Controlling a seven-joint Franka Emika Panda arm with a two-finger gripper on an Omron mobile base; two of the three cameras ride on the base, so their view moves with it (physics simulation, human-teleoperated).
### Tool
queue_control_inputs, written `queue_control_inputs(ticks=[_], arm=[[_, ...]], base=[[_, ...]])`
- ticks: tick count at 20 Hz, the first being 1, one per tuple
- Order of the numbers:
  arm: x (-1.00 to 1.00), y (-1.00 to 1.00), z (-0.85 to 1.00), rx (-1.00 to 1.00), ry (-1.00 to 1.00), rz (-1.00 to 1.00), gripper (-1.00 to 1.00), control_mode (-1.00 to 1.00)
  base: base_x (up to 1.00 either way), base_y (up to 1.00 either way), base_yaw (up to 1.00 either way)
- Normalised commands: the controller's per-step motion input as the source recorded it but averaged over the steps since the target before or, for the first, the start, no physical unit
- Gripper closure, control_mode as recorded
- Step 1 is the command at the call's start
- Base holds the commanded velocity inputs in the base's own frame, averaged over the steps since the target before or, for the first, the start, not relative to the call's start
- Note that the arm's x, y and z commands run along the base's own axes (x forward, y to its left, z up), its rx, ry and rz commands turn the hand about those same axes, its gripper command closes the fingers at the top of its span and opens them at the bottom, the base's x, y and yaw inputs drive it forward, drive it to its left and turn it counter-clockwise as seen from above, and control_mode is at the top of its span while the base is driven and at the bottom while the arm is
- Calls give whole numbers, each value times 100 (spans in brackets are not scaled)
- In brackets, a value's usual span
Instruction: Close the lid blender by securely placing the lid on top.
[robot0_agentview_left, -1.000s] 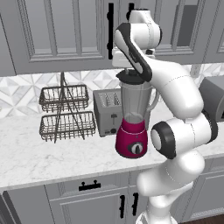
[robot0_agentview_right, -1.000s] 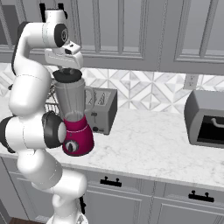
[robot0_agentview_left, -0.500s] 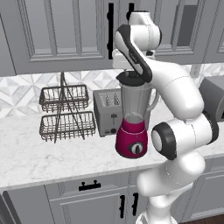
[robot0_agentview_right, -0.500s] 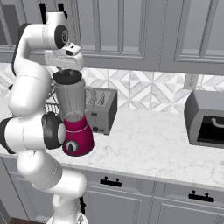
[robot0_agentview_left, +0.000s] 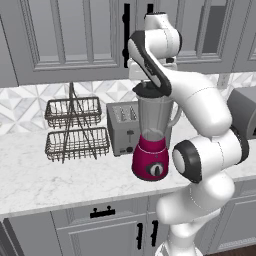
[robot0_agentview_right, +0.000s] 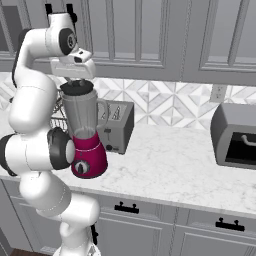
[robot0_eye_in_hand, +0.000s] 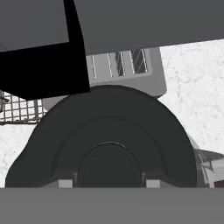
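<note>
Your two-finger gripper is clenched on the round black disc lid, holding it flat from above so it meets the mouth squarely. The lid sits at the top of the magenta-based blender with the clear grey jar, near the marble counter's front edge, beside the silver toaster.

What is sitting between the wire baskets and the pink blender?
The silver toaster stands on the counter between the wire basket rack and the blender, a little farther back than the blender. The left base view shows it best.
</note>
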Motion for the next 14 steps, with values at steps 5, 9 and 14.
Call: queue_control_inputs(ticks=[5, 9, 14], arm=[[0, -19, -18, -5, -4, 1, 100, -100], [-3, -18, -1, 0, -13, 0, 100, -100], [-9, -12, -3, 0, -15, 0, 100, -100]], base=[[0, 0, 0], [0, 0, 0], [0, 0, 0]])
